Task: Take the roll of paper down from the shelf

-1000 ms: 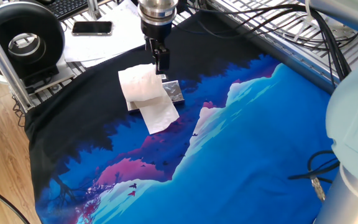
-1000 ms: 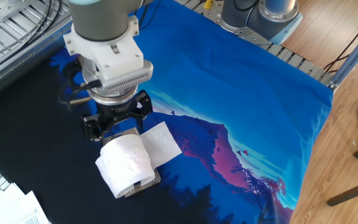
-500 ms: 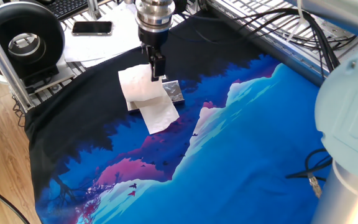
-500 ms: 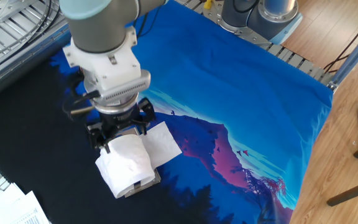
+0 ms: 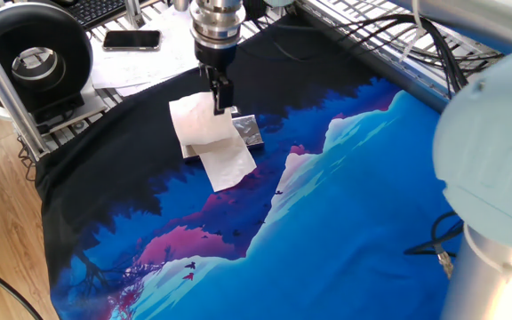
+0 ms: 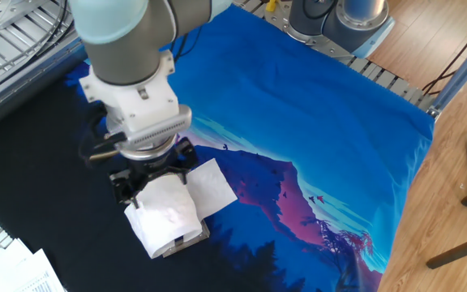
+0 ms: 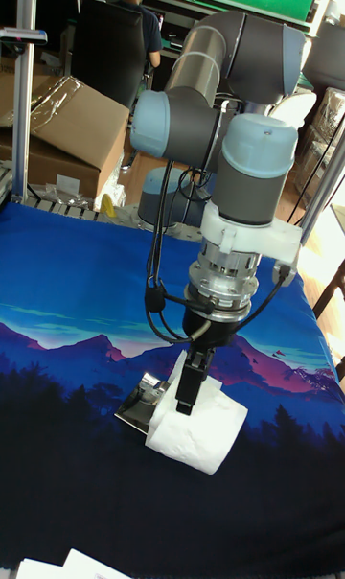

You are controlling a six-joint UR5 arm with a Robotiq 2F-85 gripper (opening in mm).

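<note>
Paper first: the roll of paper lies on its side on top of the shelf, a low silver block, in the upper left of one fixed view. A loose sheet trails from the roll down onto the blue and black cloth that covers the table. In the other fixed view the roll sits at lower left, hiding most of the shelf.

The hand points straight down over the roll, its fingers spread to either side of the roll's top end. In the tall fixed view one dark finger lies against the roll, though whether the fingers actually press the paper is hard to tell.
</note>
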